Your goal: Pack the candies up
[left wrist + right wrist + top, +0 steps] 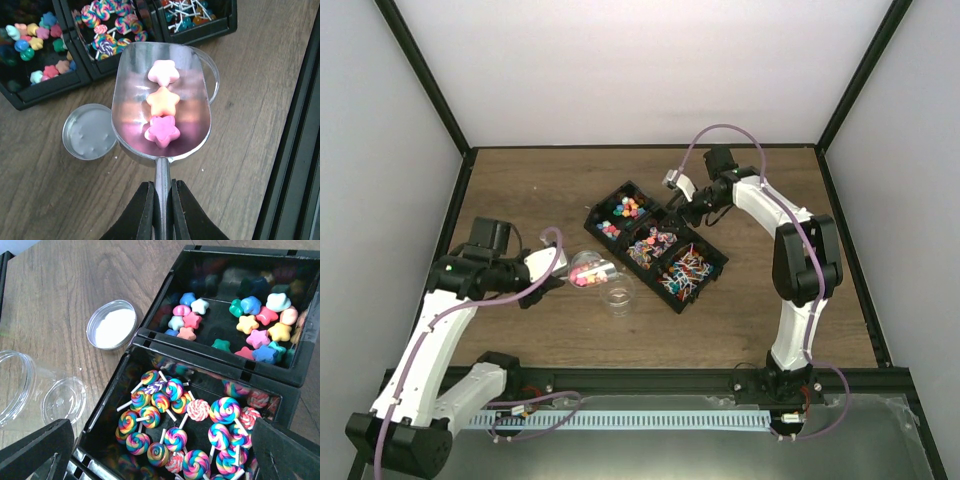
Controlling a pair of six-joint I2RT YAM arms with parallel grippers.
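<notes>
Three compartments of the black tray point(210, 367) show contents. One holds star candies point(250, 325) in mixed colours. The compartment beside it holds swirl lollipops point(170, 425), and the next along holds stick candies point(190, 12) with white stems. The tray sits on the wooden surface point(520, 190), on the right arm's side.

A clear jar point(30, 390) rests on the surface just beside the lollipop compartment. A metal lid point(111, 331) lies hollow side up close to the wall of the star compartment, apart from the jar.

A metal scoop point(160, 100) carries three star candies in a row. The pale pink one is at the front, the orange one is in the middle, and the deeper pink one is nearest the handle. In the left wrist view the scoop's bowl overlaps the lid's edge on one side and the jar's clear rim on the other.

Left pincer point(161, 195): drawn in narrow, with both fingers pressed against the scoop's thin handle. It carries the scoop clear of the surface, just short of the tray.

Right pincer point(160, 447): spread wide, with one finger at each lower corner of its own view. It is poised over the lollipop compartment and grips nothing. Whether it touches the tray cannot be told.
</notes>
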